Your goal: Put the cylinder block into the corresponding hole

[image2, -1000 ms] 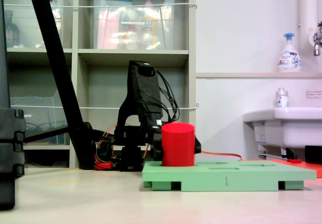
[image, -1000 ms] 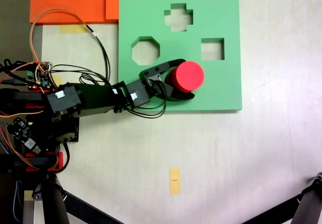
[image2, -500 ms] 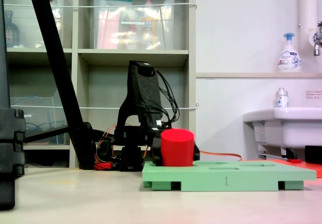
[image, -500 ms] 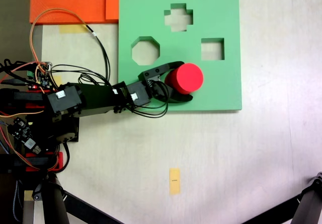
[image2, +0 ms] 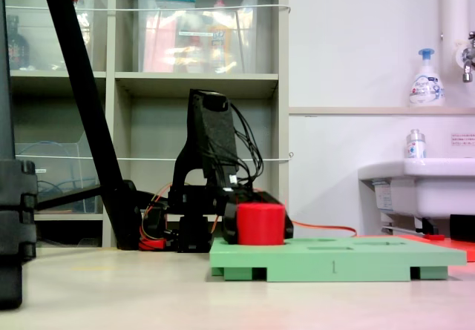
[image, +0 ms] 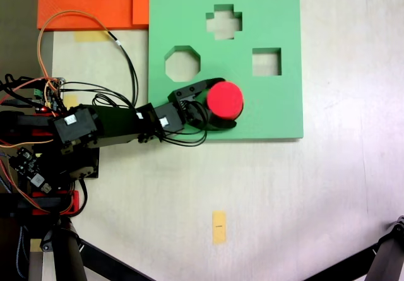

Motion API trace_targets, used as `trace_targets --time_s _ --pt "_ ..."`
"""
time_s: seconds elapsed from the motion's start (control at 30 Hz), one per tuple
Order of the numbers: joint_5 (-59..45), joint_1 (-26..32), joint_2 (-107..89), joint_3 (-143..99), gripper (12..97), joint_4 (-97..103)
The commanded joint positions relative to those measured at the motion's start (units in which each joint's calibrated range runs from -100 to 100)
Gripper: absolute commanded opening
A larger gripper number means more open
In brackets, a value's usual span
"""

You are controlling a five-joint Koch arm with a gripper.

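The red cylinder block (image: 225, 100) stands upright in the lower middle of the green foam board (image: 278, 110). From the side, the cylinder block (image2: 261, 224) is sunk partway into the board (image2: 334, 259), and only its upper part rises above the surface. The corresponding hole lies hidden beneath it. My gripper (image: 227, 103) reaches in from the left, shut on the block, with one black jaw on its far side and one on its near side.
The board also has an octagonal cut-out (image: 182, 64), a cross cut-out (image: 223, 22) and a square cut-out (image: 266, 61). Orange foam sheets (image: 88, 2) lie at the top left. The arm's base and cables (image: 57, 142) crowd the left. A yellow tape strip (image: 218, 227) marks the table.
The block has dropped lower with my gripper and shifted slightly left; it stood tall above the board and now sits partway down in it.
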Motion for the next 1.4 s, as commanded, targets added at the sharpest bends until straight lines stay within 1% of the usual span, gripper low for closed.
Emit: trace_targets --time_s 0.0,0.03,0.1,0.13,0.17,0.33,0.43,0.47,0.53,0.73,0.83,0.87,0.9,1.0,1.07,1.13,1.17,1.2,1.23,1.37 --pt "0.0 0.3 1.4 -0.7 60.5 -2.8" --pt "0.0 0.2 1.5 -1.0 63.2 -2.9" --pt "0.0 0.2 1.2 -1.9 64.6 -2.9" --pt "0.0 0.2 1.1 -2.3 67.5 -2.9" --pt "0.0 0.1 0.5 -3.1 68.5 -2.9" --pt "-1.6 0.1 -1.0 -6.6 68.5 -0.4" --pt "-2.1 0.1 -6.9 -10.1 68.6 1.1" --pt "-2.4 0.1 -10.1 -11.4 68.7 0.9" --pt "-3.1 0.0 -21.7 -13.7 72.6 -3.4" --pt "-8.2 -0.7 -64.0 -13.4 72.5 -31.9" --pt "-14.7 -2.9 -84.4 -8.0 70.9 -50.0" --pt "-18.3 -4.1 -84.8 -6.2 68.3 -54.1" --pt "-25.1 -6.2 -84.8 -5.8 63.0 -55.3" --pt "-34.8 -9.8 -84.8 -4.6 62.3 -56.5" --pt "-40.4 -12.0 -84.8 -4.6 62.3 -55.1" --pt "-44.2 -14.1 -84.8 -5.0 62.1 -47.8" --pt "-45.8 -14.9 -84.8 -6.6 59.6 -42.5" --pt "-47.5 -15.8 -84.8 -8.2 55.2 -37.5" --pt "-49.1 -16.6 -84.8 -9.7 53.4 -33.5" --pt "-52.7 -18.2 -84.8 -18.7 53.1 -26.9"
